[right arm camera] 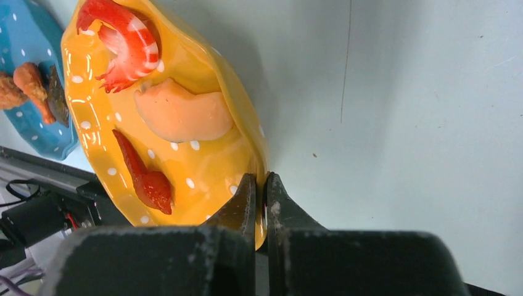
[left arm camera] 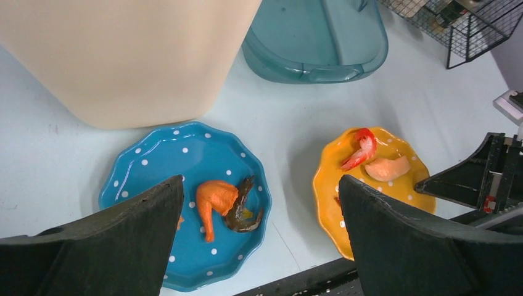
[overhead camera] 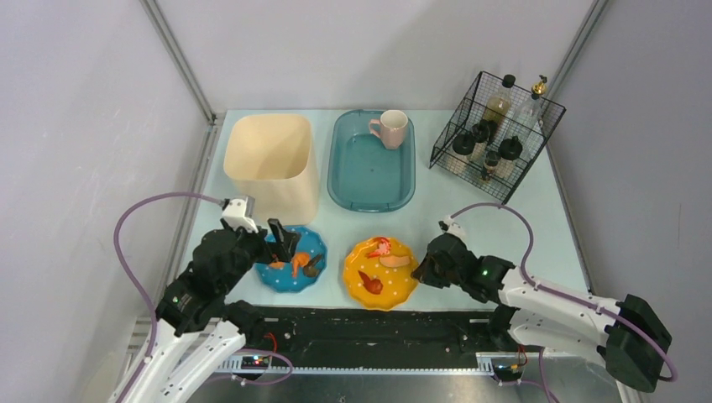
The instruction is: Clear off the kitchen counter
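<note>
On your left, the left claw (left arm camera: 260, 180) hangs spread wide above the blue plate (left arm camera: 185, 148), holding nothing. Its fingers bracket the orange drumstick (left arm camera: 216, 197) and the dark scrap (left arm camera: 243, 213) touching it, but from too high up for a pick. Just behind that plate stands the cream bin (overhead camera: 273, 159), probably placed there so that scraps need only a short carry. Next to the bin is the teal basin (overhead camera: 369, 180) with a pink mug (overhead camera: 391, 128) in its far corner, likely the spot for dishes. Further right, the right claw (right arm camera: 260, 182) is pinched on the near-right rim of the orange plate (right arm camera: 210, 163). An edge grip like this lets you drag or lift the plate without touching the shrimp (right arm camera: 126, 46), the pale wedge (right arm camera: 182, 114) or the red chili (right arm camera: 145, 179) – I cannot tell whether the plate has left the surface. At far right, the wire basket (overhead camera: 495, 134) keeps its bottles upright and out of reach. All of this rests on the tabletop (overhead camera: 470, 227), which fills the space in front of both arm bases. It lies flat, its long axis appears to run left to right, and its short sides point away from you.
</note>
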